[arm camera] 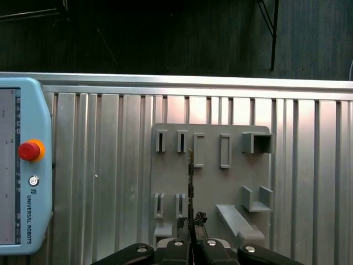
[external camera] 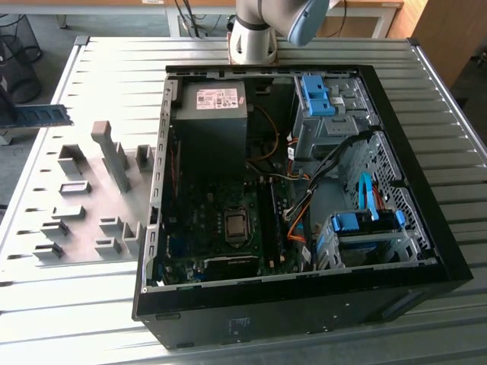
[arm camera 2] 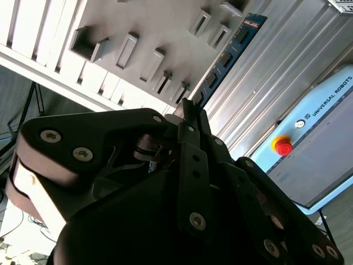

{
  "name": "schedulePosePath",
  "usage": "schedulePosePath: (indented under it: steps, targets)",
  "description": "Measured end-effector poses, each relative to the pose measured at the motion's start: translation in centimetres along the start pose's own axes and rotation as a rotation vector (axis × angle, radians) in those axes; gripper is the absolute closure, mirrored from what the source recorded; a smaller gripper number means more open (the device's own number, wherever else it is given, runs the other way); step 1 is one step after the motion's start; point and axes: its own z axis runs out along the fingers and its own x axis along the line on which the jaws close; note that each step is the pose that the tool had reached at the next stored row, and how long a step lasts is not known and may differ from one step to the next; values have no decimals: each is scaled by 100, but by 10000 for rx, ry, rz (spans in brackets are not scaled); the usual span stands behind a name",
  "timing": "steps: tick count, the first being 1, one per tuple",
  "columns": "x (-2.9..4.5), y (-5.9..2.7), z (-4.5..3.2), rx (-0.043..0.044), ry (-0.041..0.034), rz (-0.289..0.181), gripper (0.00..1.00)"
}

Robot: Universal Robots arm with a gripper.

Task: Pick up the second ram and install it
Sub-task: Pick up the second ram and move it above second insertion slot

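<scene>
The second ram (external camera: 39, 115) is a thin blue-green stick with dark chips, held in the air at the exterior view's far left, above the table's edge and beyond the grey fixture plate (external camera: 84, 201). In the second wrist view my gripper (arm camera 2: 190, 109) is shut on one end of the ram (arm camera 2: 226, 58), which juts out from the dark fingers (arm camera 2: 194, 160). The first wrist view shows the ram (arm camera: 191, 176) edge-on, rising from the gripper (arm camera: 191, 222) over the fixture plate (arm camera: 209, 165).
An open computer case (external camera: 441, 266) lies on the ribbed metal table (external camera: 114, 68), its motherboard (external camera: 205, 217) and memory slots (external camera: 266, 220) exposed. Cables and blue drive bays (external camera: 365, 224) fill the case's right side. A teach pendant (arm camera: 22, 165) lies beside the fixture plate.
</scene>
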Motion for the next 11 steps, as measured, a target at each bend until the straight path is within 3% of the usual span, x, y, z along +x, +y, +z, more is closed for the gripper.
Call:
schedulePosePath:
  steps: [11]
  targets:
    - [1, -45, 0, 0, 0, 0, 86]
